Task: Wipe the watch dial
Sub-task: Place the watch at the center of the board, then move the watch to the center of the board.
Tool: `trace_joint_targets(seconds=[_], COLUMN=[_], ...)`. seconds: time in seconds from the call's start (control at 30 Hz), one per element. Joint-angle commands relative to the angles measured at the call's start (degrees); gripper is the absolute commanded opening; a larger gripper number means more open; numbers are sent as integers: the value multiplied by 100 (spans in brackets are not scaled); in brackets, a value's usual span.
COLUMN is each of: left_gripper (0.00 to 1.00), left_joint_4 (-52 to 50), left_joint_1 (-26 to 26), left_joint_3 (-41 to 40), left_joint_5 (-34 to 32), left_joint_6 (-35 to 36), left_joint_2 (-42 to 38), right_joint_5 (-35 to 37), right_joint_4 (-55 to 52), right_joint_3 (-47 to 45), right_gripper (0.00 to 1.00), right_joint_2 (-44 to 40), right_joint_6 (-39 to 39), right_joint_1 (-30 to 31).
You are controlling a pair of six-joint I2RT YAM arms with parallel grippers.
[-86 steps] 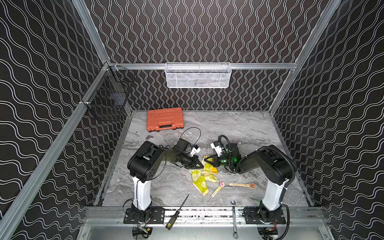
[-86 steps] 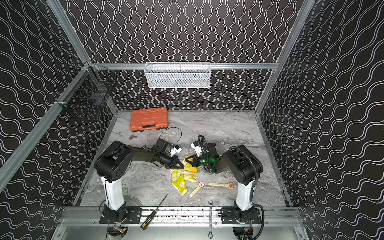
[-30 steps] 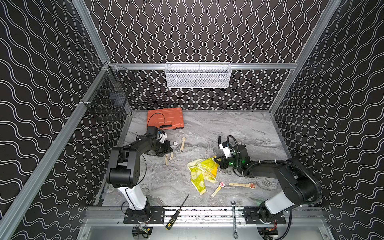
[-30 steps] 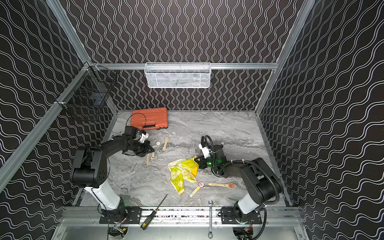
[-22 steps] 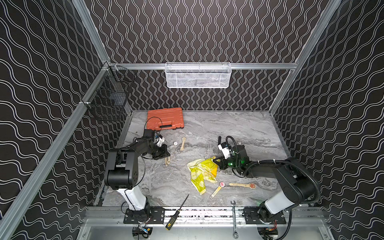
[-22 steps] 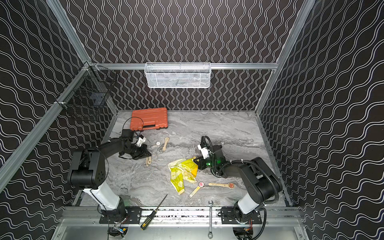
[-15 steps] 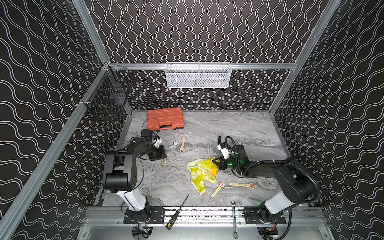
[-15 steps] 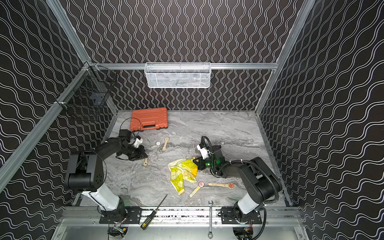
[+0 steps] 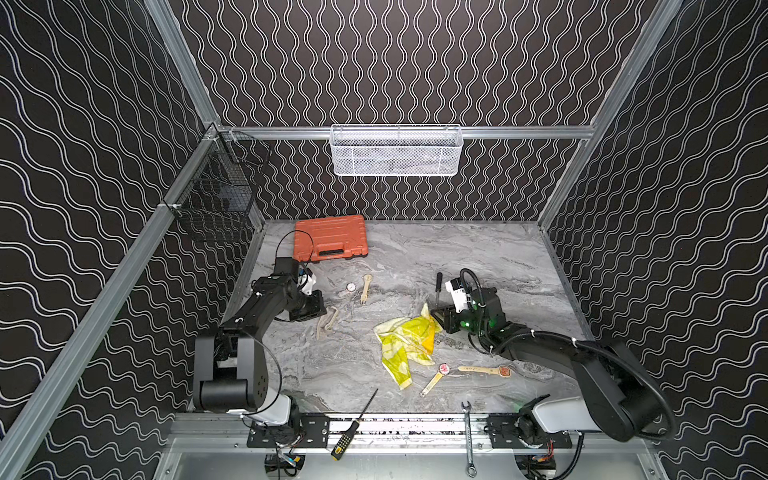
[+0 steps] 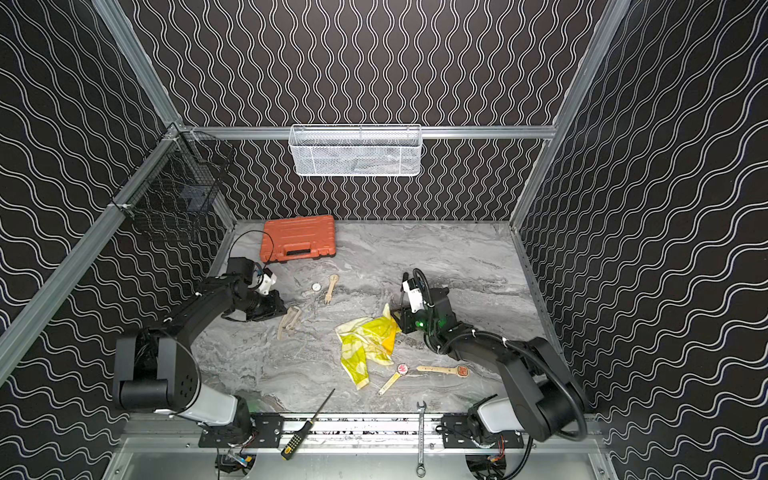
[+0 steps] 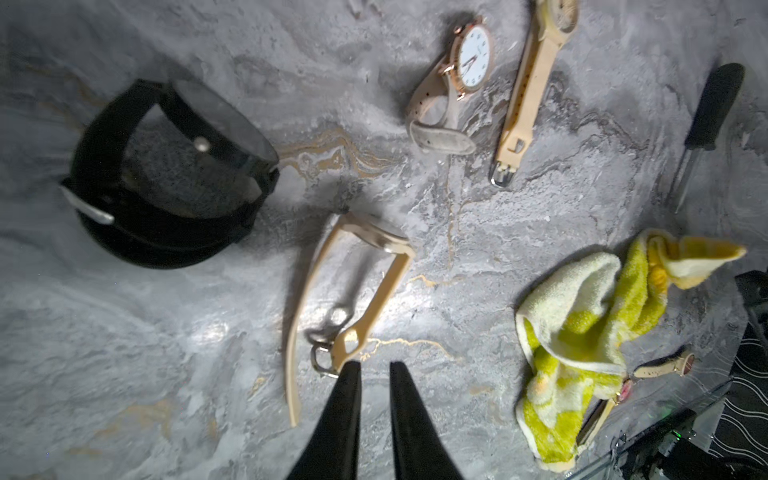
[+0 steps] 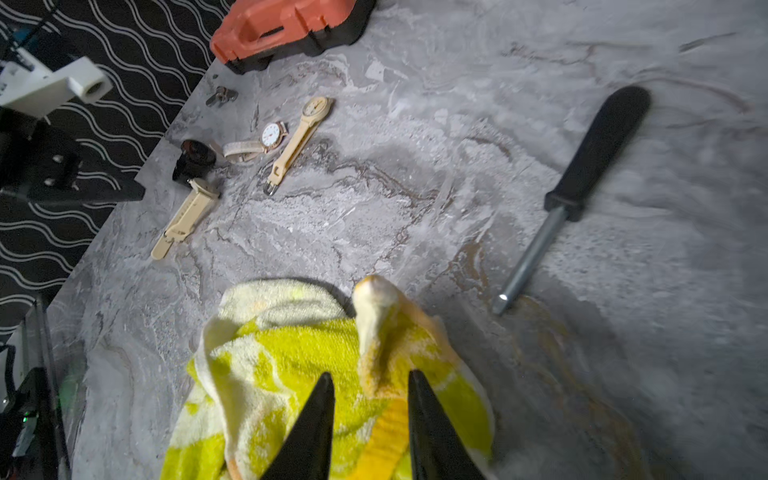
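Observation:
A beige watch (image 11: 374,241) lies on its side on the marble at the left, strap ends loose, also in both top views (image 9: 326,326) (image 10: 289,320). My left gripper (image 11: 372,365) (image 9: 323,309) is open just behind its buckle and holds nothing. The yellow-and-white cloth (image 12: 291,353) (image 9: 405,340) (image 10: 365,340) lies crumpled mid-table. My right gripper (image 12: 372,374) (image 9: 436,320) hovers open at the cloth's right end, with a raised fold between its fingertips.
A white-dialled rose-gold watch (image 11: 471,58), a flat beige watch (image 11: 536,70) and a black watch (image 11: 166,174) lie near the left gripper. Two red-dialled watches (image 9: 444,368) sit in front of the cloth. A black-handled screwdriver (image 12: 598,149) and an orange case (image 9: 330,243) lie further back.
The left gripper has left the middle, where both met earlier. The left carried the beige watch left, let it go and backed off; the right has opened off the cloth.

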Motion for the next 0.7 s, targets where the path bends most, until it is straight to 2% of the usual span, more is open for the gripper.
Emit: trace_joint_targets(seconds=[0.0, 0.07, 0.13, 0.27, 0.37, 0.43, 0.57, 0.67], left_gripper=[20, 20, 20, 22, 25, 26, 26, 26], left_joint_4=[-43, -8, 100, 620, 1483, 2078, 2791, 3135], left_joint_1=[-28, -212, -579, -1638, -2406, -2856, -3644, -4207], left_joint_3=[27, -11, -78, -176, -479, -716, -941, -972], left_joint_5=[243, 261, 5, -217, 98, 167, -154, -421], left_joint_6=[126, 58, -59, -224, -105, 87, 269, 453], left_joint_2=[-266, -539, -834, -1309, -1573, -1668, -1522, -1252], right_joint_5=[573, 670, 783, 1194, 1454, 1772, 2505, 2395], right_joint_4=[-1002, -1355, -1793, -2744, -3553, -4175, -5447, -6080], right_joint_3=[92, 18, -42, -238, -296, -257, -102, -32], right_gripper=[36, 40, 43, 53, 57, 58, 58, 57], right_joint_2=[-543, -998, -1442, -2241, -2661, -2831, -2864, -2690], right_joint_6=[320, 433, 554, 1198, 1869, 2361, 3658, 4591], right_joint_1=[7, 6, 7, -2, -2, -2, -11, -11])
